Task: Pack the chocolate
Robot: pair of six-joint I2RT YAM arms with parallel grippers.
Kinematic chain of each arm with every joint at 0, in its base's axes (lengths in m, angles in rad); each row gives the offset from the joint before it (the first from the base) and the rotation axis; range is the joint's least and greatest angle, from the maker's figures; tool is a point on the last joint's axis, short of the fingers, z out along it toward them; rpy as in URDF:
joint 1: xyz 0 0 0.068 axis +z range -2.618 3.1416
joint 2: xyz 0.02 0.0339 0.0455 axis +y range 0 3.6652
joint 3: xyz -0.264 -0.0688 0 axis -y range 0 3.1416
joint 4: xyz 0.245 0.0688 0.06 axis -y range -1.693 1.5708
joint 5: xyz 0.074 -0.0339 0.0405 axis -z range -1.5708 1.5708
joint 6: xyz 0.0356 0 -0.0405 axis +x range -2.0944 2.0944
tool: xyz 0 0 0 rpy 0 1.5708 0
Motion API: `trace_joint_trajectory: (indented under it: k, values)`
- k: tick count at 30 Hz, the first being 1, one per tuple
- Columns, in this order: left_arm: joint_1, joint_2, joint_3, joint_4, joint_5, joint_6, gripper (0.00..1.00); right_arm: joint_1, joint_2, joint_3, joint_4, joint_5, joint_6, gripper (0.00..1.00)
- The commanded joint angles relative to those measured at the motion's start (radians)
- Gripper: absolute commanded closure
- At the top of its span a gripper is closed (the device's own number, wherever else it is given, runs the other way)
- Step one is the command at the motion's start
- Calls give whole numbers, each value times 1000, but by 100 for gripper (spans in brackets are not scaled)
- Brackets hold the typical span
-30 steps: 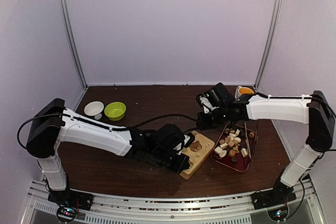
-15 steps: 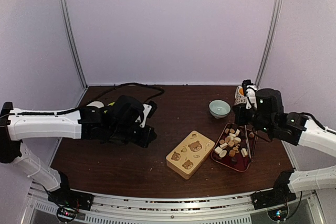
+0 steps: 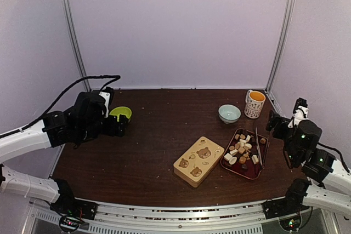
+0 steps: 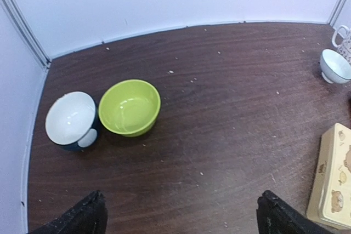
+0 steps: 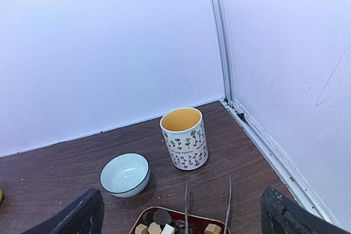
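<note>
The chocolate [image 3: 243, 150] is a heap of small white, tan and dark pieces in a red tray [image 3: 258, 175] at the right of the table. A few pieces [image 5: 160, 227] show at the bottom of the right wrist view. My right gripper [image 5: 185, 218] stands open and empty, pulled back to the right [image 3: 275, 124] of the tray. At the far left, beside a green bowl [image 3: 121, 113], my left gripper [image 4: 182, 218] is open too, over bare wood, with nothing between its fingers.
A tan box with bear pictures [image 3: 199, 160] lies left of the tray. Thin metal tongs [image 5: 227, 201] rest along the tray's right side. A light blue bowl [image 3: 229, 113] and a flowered mug [image 3: 255, 103] stand behind it. A white bowl [image 4: 71, 120] sits beside the green one.
Both arms have swung away from the table's middle to their own sides, the left off the bear box, the right off the tray. Both grippers have opened.
</note>
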Motion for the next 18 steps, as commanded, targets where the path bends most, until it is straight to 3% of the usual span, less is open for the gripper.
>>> trace_joint_trajectory:
  k: [1, 5, 7, 13, 16, 18]
  values:
    - [0, -56, -56, 121, -164, 127, 2, -2, -85, -100, 199, 26, -113, 0]
    - [0, -107, -140, 180, -325, 176, 2, -3, -118, -168, 292, 8, -218, 3]
    - [-1, -142, -207, 265, -299, 315, 2, -3, -110, -199, 341, -1, -291, 4]
    - [0, -263, -376, 484, -321, 536, 2, -20, -39, -271, 544, -37, -477, 6]
    - [17, -309, -510, 704, -315, 684, 2, -93, 16, -306, 648, -166, -479, 9]
    - [65, -319, -559, 798, -313, 692, 2, -163, 67, -299, 675, -222, -449, 10]
